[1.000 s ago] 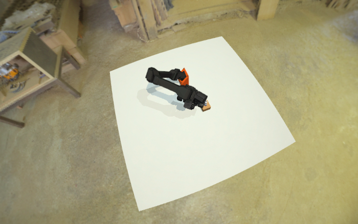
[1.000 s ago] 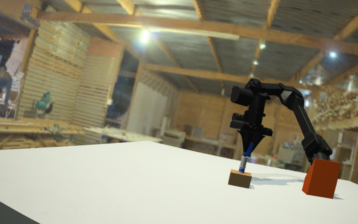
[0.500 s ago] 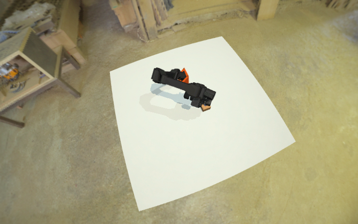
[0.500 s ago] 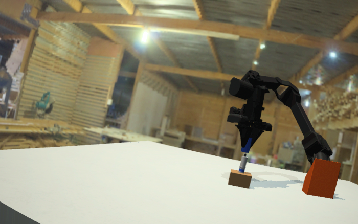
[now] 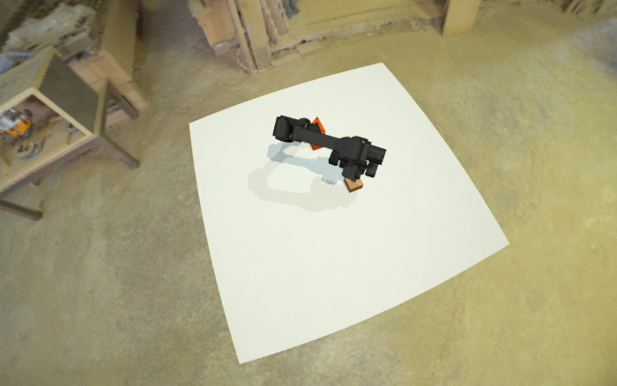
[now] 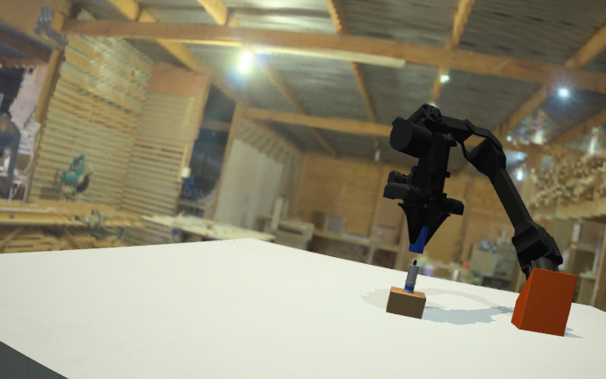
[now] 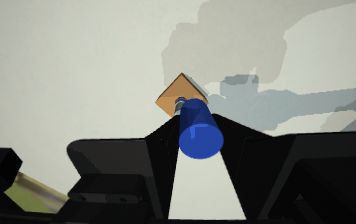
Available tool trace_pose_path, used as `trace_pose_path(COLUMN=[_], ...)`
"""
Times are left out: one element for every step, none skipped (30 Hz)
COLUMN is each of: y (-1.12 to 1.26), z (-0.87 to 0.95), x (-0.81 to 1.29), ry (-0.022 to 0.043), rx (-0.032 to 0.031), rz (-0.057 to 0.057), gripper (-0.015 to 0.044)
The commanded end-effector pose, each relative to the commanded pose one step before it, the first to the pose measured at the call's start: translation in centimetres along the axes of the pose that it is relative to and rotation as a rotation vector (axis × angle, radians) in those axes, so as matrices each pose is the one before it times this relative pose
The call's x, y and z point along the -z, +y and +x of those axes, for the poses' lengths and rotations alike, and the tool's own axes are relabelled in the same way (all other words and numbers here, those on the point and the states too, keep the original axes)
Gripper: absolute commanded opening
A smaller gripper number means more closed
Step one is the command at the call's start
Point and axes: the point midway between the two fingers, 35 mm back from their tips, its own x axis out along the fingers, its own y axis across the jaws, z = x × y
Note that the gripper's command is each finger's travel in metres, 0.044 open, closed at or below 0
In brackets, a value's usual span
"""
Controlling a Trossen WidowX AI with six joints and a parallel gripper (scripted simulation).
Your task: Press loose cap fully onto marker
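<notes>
My gripper (image 6: 417,242) (image 7: 195,118) is shut on the blue cap (image 6: 417,247) (image 7: 201,140), which sticks out a little below the fingertips. The grey marker (image 6: 411,275) (image 7: 179,105) stands upright with its dark tip up in the wooden holder block (image 5: 353,185) (image 6: 405,305) (image 7: 172,92). In the exterior view the cap is just above the marker's tip, with a small gap between them. In the wrist view the cap hides part of the marker and block. In the top view the arm hides the cap and most of the marker.
The arm's orange base block (image 5: 319,123) (image 6: 545,301) stands on the white table top (image 5: 318,272) (image 6: 201,312), behind the holder block in the top view and right of it in the exterior view. The arm arches up from there, and its shadows fall beside the holder block.
</notes>
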Motion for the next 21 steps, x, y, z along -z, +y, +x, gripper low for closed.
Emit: trace_pose_path(y=[1.025, 0.223, 0.181, 0.108, 0.021, 0.000, -0.001, -0.002, -0.003, -0.003, -0.002, -0.001, 0.003, 0.005, 0.008, 0.010, 0.012, 0.013, 0.013, 0.012, 0.011], z=[-0.441, -0.073, -0.059, -0.035, -0.016, 0.024, 0.073, 0.121, 0.154, 0.121, 0.072, 0.024, 0.028, 0.054, 0.081, 0.108, 0.135, 0.158, 0.166, 0.167, 0.167], x=[1.102, 0.248, 0.206, 0.125, 0.037, 0.000, 0.000, 0.000, 0.000, 0.000, 0.000, 0.000, -0.001, -0.002, -0.003, -0.004, -0.005, -0.005, -0.005, -0.005, -0.005], ry=[-0.00069, -0.00066, -0.00057, -0.00036, -0.00012, -0.00001, -0.00003, -0.00005, -0.00006, -0.00005, -0.00003, -0.00001, 0.00000, 0.00001, 0.00001, 0.00001, 0.00001, 0.00001, 0.00000, 0.00000, -0.00001], rx=[0.00100, 0.00087, 0.00073, 0.00045, 0.00016, 0.00000, 0.00001, 0.00002, 0.00004, 0.00003, 0.00002, 0.00001, -0.00002, -0.00003, -0.00005, -0.00006, -0.00007, -0.00007, -0.00007, -0.00006, -0.00006], rz=[0.0035, 0.0004, 0.0004, 0.0002, 0.0001, 0.0000, 0.0000, 0.0000, 0.0000, 0.0000, 0.0000, 0.0000, 0.0000, 0.0000, 0.0000, 0.0000, 0.0000, 0.0000, 0.0000, 0.0000, 0.0000], gripper=[0.0000, 0.0000, 0.0000, 0.0000, 0.0000, 0.0000, 0.0000, 0.0000, 0.0000, 0.0000, 0.0000, 0.0000, 0.0000, 0.0000, 0.0000, 0.0000, 0.0000, 0.0000, 0.0000, 0.0000, 0.0000])
